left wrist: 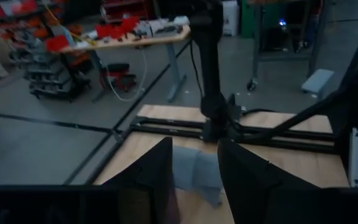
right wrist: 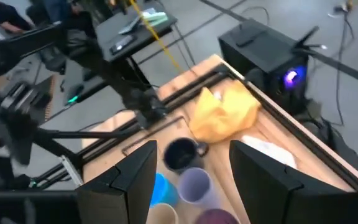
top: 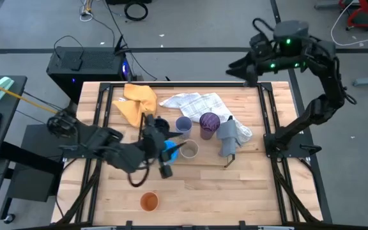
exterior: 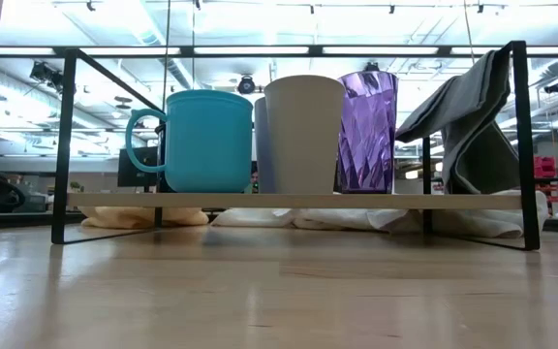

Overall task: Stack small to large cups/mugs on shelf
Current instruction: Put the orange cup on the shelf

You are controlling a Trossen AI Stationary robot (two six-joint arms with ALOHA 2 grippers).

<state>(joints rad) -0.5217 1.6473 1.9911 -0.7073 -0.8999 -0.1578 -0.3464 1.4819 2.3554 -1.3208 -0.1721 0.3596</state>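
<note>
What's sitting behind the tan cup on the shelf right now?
Directly behind the tan cup a pale lavender-blue cup stands, only a sliver showing in the low view. The white-checked cloth lies farther back. The cup's far side is hidden.

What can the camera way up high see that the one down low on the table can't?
Only the high view shows the orange cup alone near the table's front, the dark navy mug, and both arms: the left tool by the blue mug, the right tool waiting at the table's back edge. Only the low view shows the shelf from the side, with cups standing on it. Both show the blue mug, tan cup, purple cup and grey cloth.
</note>
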